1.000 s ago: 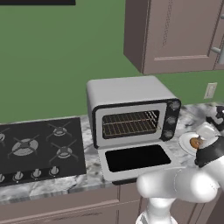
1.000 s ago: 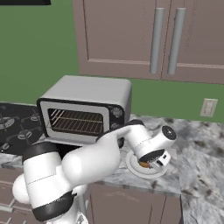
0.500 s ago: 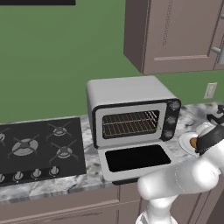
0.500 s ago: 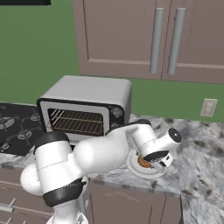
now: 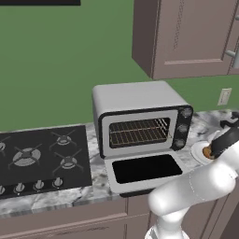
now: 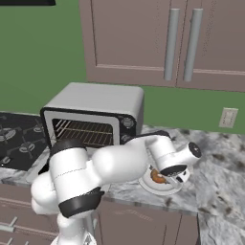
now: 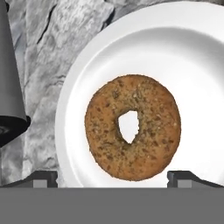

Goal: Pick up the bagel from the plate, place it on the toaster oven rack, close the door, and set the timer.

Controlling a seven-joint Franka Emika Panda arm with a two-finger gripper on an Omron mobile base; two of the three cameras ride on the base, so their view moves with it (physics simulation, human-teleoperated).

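Note:
The bagel [image 7: 153,131], a golden-brown seeded ring, lies flat on the white plate [image 7: 188,65]. My gripper [image 7: 113,177] hangs just above it, open, its two fingertips at either side of the bagel with nothing between them touching. From the base, the plate [image 5: 198,151] sits on the counter right of the toaster oven [image 5: 135,100], with the gripper [image 5: 213,150] low over the bagel [image 6: 156,177]. The door [image 5: 144,169] lies folded down flat in front. Inside the cavity the toaster oven rack [image 5: 138,132] is bare.
A black cooktop [image 5: 42,158] fills the counter left of the oven. Three knobs [image 5: 186,126] run down the oven's right face. The toaster oven stands close beside the plate. Wall cabinets [image 6: 158,43] hang overhead. The counter's front edge is near the plate [image 6: 160,187].
The arm's elbow has swung round and risen while the hand has settled slightly closer over the plate. The jaws have stayed open and the bagel has not moved.

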